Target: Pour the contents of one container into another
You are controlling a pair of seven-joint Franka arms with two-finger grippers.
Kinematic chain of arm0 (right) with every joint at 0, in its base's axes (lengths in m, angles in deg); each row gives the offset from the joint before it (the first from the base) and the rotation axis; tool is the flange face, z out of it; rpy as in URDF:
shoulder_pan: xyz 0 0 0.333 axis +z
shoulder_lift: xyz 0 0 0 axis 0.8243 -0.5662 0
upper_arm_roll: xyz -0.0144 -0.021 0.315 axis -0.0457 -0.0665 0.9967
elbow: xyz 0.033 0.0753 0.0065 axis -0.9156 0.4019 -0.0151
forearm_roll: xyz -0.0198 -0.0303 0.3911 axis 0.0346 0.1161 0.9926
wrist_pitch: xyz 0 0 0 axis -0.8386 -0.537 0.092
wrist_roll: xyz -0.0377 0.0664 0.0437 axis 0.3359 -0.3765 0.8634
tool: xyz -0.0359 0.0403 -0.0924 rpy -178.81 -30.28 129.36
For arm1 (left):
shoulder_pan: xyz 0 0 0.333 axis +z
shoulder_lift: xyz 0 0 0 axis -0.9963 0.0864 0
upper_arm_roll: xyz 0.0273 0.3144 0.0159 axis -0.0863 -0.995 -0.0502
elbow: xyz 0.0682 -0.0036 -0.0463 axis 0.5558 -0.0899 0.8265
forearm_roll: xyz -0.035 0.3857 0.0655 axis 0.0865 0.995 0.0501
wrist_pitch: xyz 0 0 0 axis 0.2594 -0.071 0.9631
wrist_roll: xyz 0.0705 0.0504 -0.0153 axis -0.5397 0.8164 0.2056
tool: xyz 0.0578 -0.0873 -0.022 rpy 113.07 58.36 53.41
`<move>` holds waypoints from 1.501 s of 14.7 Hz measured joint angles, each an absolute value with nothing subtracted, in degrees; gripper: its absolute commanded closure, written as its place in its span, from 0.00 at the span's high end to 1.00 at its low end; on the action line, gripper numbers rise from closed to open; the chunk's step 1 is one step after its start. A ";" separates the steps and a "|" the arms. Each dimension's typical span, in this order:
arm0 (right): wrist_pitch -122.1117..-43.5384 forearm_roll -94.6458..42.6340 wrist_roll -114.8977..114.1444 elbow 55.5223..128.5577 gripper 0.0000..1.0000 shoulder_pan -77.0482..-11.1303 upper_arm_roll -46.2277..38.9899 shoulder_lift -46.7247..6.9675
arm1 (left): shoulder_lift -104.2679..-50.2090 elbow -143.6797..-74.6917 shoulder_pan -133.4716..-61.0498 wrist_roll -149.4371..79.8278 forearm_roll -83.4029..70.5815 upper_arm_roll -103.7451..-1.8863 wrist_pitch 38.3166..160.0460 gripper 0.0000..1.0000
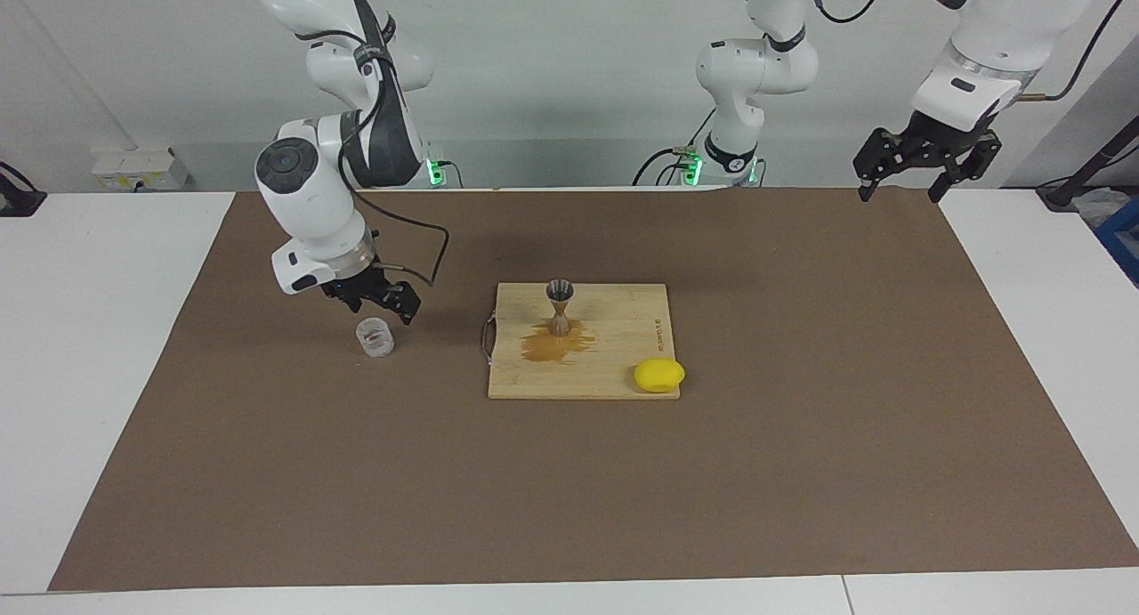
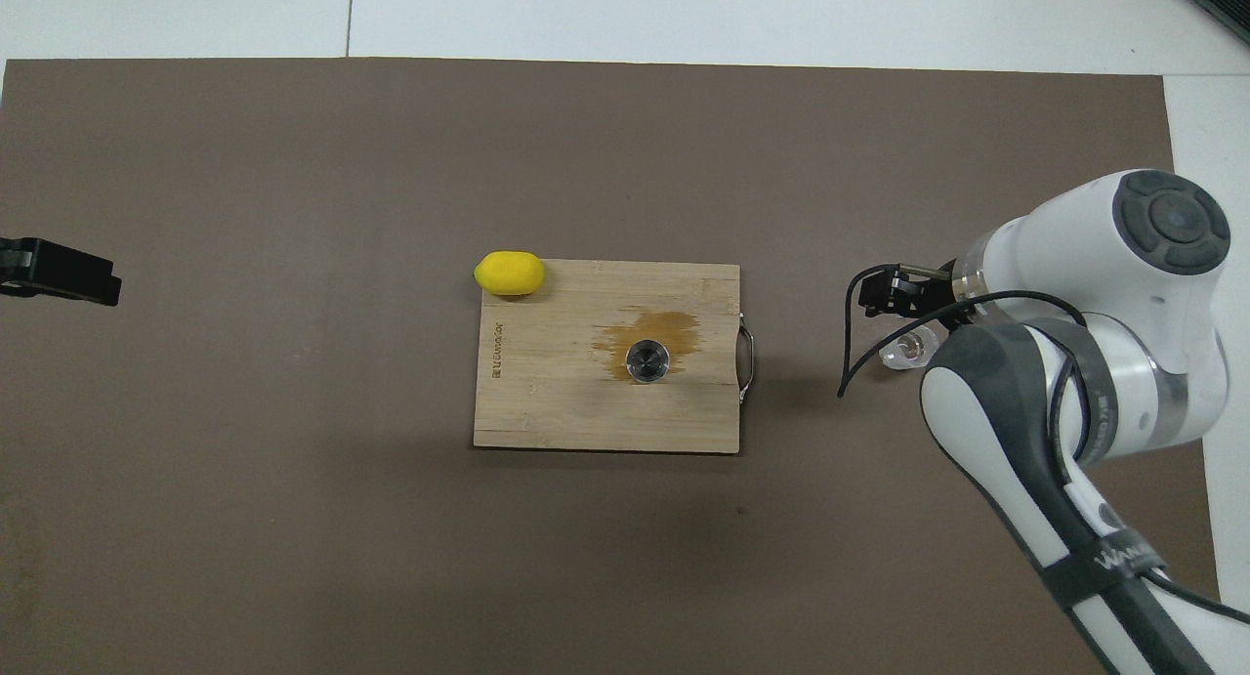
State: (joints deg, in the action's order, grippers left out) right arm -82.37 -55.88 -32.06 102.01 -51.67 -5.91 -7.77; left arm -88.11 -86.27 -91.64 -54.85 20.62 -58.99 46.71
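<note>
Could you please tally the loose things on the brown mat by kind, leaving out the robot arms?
Clear cup: 1
Steel jigger: 1
Wooden cutting board: 1
Yellow lemon: 1
Total: 4

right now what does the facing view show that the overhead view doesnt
Only the facing view: the right end effector open just above the clear cup, the jigger in its hourglass shape, and the left end effector raised and open over the mat's edge. Both: the jigger's round mouth, the cutting board, its brown spill and the lemon.
</note>
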 measured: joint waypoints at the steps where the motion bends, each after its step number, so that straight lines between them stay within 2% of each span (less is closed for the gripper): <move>1: -80.36 -55.99 -31.43 100.51 1.00 -51.48 -5.91 -6.88 | -88.11 -86.24 -91.64 -54.85 20.62 -58.99 46.70 1.00; 6: -66.51 -56.43 -29.96 86.84 1.00 -51.62 -6.07 -5.53 | -88.11 -86.11 -91.58 -54.83 20.62 -58.99 46.80 1.00; 9: -61.36 -56.95 -27.57 82.21 1.00 -52.28 -6.31 -5.55 | -88.11 -86.11 -91.55 -54.82 20.62 -58.99 46.91 1.00; 15: -54.38 -56.95 -22.98 81.48 1.00 -52.88 -6.91 -5.48 | -87.09 -86.48 -91.55 -54.79 20.62 -58.98 48.31 1.00; 22: -54.23 -56.95 -22.28 81.83 1.00 -52.87 -6.90 -5.31 | -86.94 -87.65 -91.49 -54.20 20.62 -59.05 48.60 1.00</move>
